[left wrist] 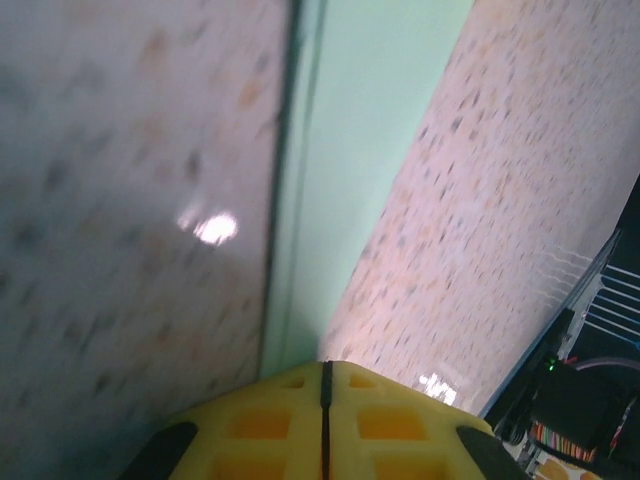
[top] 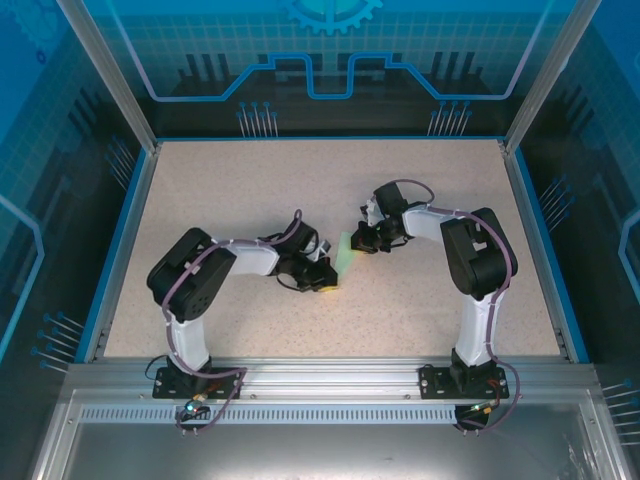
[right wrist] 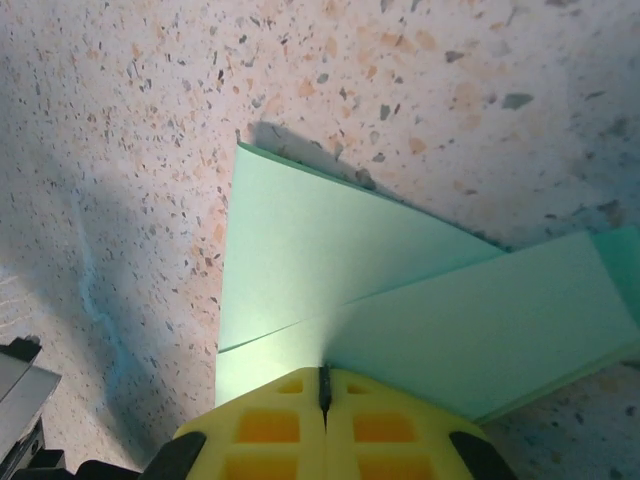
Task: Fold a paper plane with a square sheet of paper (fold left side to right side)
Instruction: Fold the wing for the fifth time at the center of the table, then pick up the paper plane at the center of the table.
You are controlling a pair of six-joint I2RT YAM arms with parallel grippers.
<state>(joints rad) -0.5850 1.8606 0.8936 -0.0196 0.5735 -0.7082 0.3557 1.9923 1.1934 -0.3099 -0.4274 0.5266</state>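
Over the speckled table now, fenced by a blue rim and clear panels. Spotting the sheet of paper right in the middle: pale mint, folded small, caught between the 2 grippers. Running roughly away-and-near in the top view, far end leaning a touch to the right. Possibly lifted a little rather than dead flat, hard to call.

Over to the left gripper, coming in from the near-left at the near end of the fold. Wrist view of that left gripper: yellow fingers pressed together, just a thin dark seam between them. Shooting straight away from those tips, a long narrow band of the sheet of paper, with a dark shadow line along its left edge. Cannot tell whether a layer is nipped in that seam or merely touched.

Now the right gripper, reaching in from the far-right at the far end. Wrist view of the right gripper: fingers closed tight as well, tips right at the sheet of paper. Showing 2 overlapping layers there: 1 flap with a sharp corner up-left, throwing a shadow on the table, the other stretching off to the right. Again, no telling if anything is pinched.

Around it all: purple cables looping along both arms, and an aluminium rail at the near edge carrying the 2 bases. Crowding the fold from both ends, those 2 sets of fingertips.
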